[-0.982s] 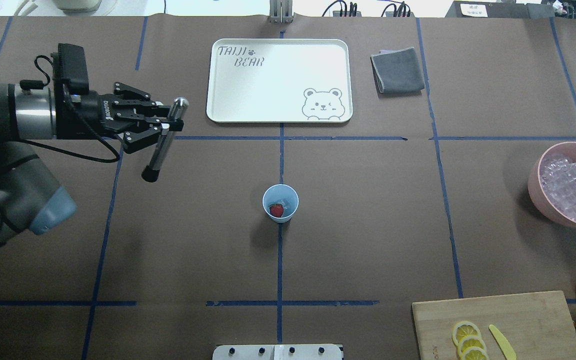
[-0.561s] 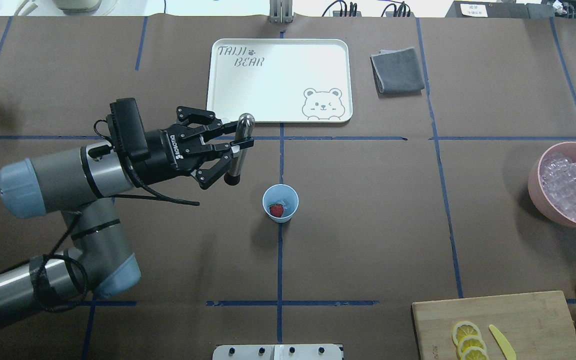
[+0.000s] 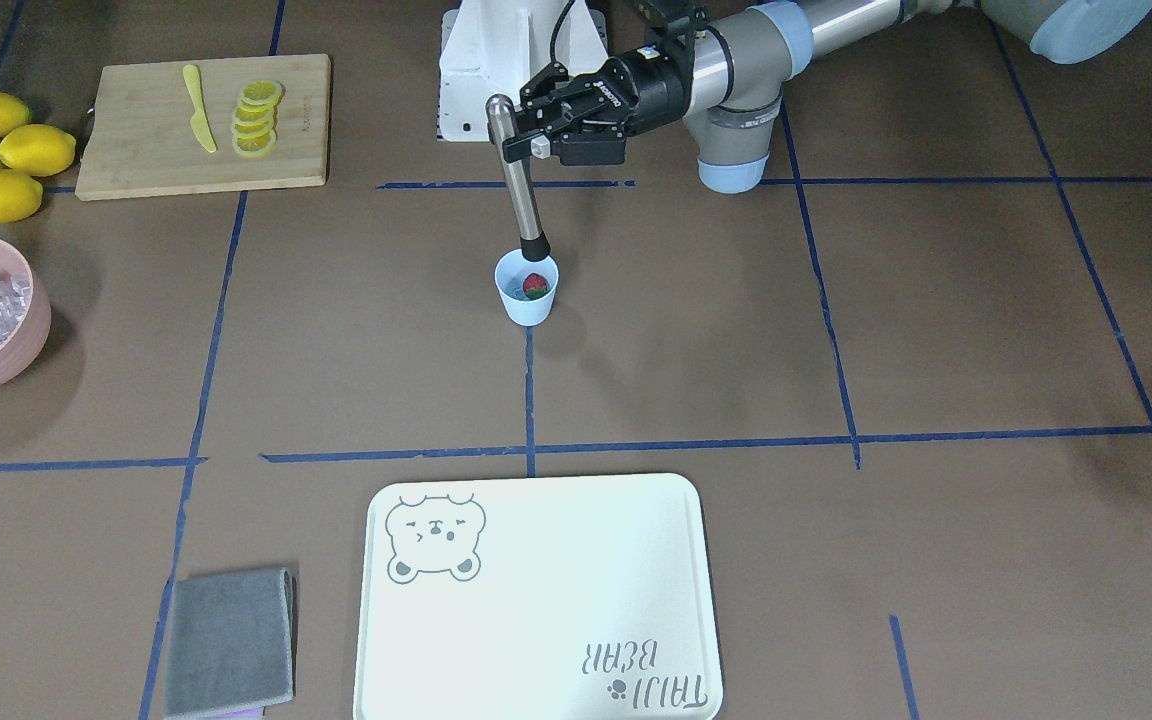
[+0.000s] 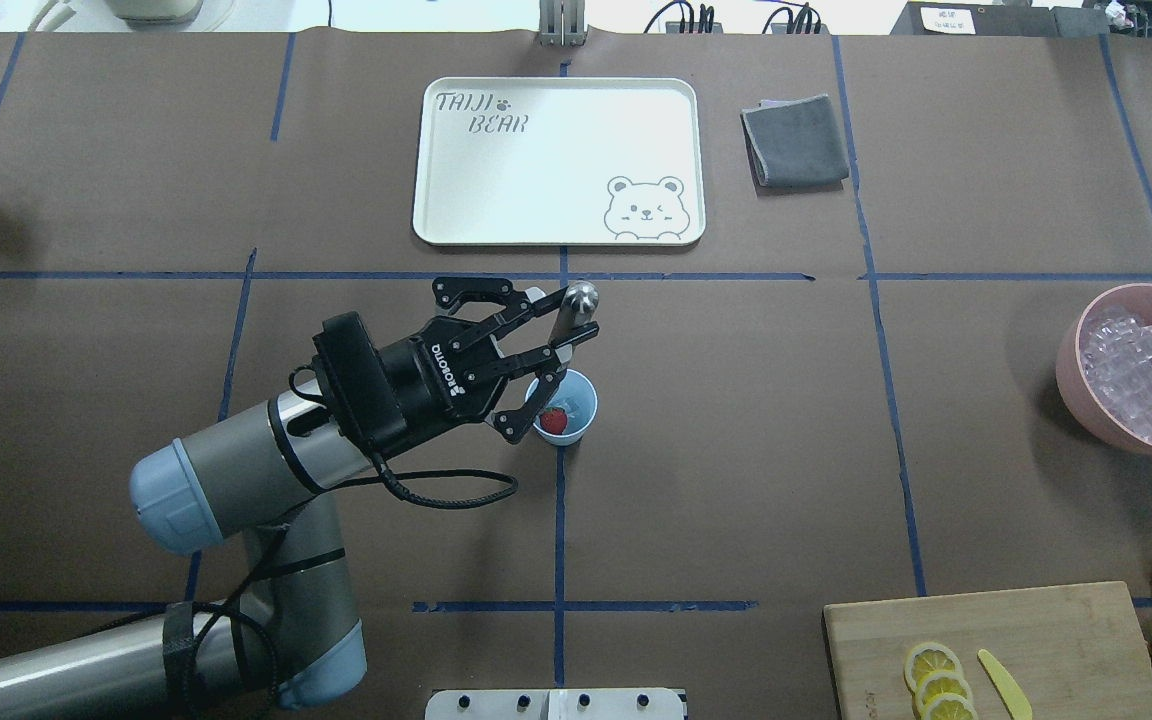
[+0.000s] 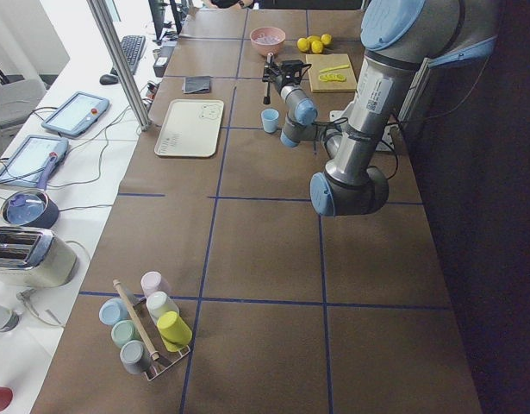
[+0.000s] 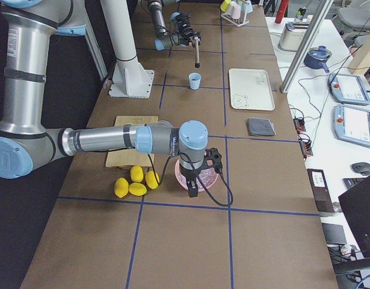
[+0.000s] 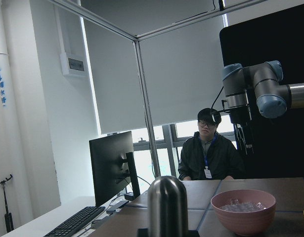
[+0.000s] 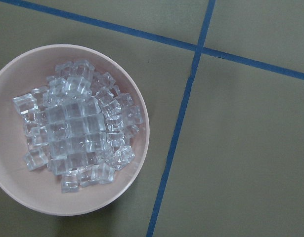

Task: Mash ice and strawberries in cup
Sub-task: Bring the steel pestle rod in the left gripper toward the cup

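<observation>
**Front-facing view.** Left gripper (image 3: pixel 516 133): fingers clamped on the upper shaft of a steel muddler (image 3: pixel 522 195), which is held near upright. Its dark tip appears in line with the far rim of the cup (image 3: pixel 526 305). Cup: pale blue, upright, free-standing on a blue tape line. Strawberry (image 3: pixel 535 287): inside the cup. Whether there is ice in the cup cannot be told.

**Overhead view.** The muddler's rounded top shows just beyond the cup, and the gripper body partly covers the cup's near-left rim. Pink bowl (image 4: pixel 1071 350): well apart, toward the robot's right, heaped with ice (image 4: pixel 1141 375).

**Exterior left.** The muddler stands near the cup.

**Exterior right.** Right gripper (image 6: pixel 194 180): hangs over the pink bowl. It is wide open.

**Left wrist.** Only the muddler's top is in view, with the pink bowl beyond it.

**Right wrist.** The bowl and its ice are seen from above; no fingers are in view.

**Step, as judged.** The tool is still short of the cup, on its tray side, and mashing has not begun.

**Next move, as judged.** Moving over the cup, then a straight descent onto the strawberry, kept centred. The cup is light and nothing steadies it, so side pressure could tip it.
</observation>
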Controlling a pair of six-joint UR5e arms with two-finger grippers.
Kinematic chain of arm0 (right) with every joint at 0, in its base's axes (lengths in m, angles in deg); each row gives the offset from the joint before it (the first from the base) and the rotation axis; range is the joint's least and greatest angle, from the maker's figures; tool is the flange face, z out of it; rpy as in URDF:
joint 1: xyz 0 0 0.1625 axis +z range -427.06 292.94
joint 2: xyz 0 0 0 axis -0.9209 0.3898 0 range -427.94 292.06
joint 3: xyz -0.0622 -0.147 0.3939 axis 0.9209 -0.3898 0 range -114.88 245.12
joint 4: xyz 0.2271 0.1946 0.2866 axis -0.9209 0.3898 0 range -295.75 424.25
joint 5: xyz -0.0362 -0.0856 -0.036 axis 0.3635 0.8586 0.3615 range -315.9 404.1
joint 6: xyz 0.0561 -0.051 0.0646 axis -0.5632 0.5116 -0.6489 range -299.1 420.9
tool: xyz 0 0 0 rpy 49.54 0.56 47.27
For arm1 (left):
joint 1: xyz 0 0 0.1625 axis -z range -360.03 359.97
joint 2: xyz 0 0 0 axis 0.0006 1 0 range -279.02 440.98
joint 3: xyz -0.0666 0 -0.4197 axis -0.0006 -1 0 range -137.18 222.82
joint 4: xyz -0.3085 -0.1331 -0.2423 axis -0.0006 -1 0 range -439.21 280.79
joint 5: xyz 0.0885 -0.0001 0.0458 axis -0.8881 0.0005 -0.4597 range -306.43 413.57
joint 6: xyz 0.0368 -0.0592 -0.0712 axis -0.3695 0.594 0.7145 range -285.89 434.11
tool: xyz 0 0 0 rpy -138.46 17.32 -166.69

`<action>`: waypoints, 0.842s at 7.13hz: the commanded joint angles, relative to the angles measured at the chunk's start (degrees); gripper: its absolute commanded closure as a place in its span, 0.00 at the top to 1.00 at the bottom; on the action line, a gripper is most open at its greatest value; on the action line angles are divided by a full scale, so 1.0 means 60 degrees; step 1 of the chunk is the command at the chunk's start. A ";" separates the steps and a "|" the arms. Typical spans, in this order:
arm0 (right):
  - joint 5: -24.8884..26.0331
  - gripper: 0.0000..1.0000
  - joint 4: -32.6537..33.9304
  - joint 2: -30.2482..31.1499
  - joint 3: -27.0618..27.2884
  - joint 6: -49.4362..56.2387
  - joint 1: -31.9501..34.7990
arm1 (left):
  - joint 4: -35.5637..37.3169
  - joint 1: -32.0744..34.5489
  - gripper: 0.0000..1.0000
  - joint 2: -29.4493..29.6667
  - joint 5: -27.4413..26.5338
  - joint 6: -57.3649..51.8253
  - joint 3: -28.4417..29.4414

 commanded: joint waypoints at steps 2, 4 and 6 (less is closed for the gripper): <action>0.0000 1.00 0.0011 0.0000 -0.0004 -0.0010 0.0008 | -0.0467 -0.0361 0.03 0.0278 -0.0690 -0.0207 0.0816; 0.0000 1.00 0.0011 0.0014 -0.0004 0.0005 0.0008 | -0.0685 -0.0376 0.03 0.0411 -0.0690 -0.0207 0.1313; 0.0000 1.00 0.0011 0.0014 -0.0004 0.0005 0.0008 | -0.1082 -0.0710 0.03 0.0513 -0.0850 -0.0250 0.1710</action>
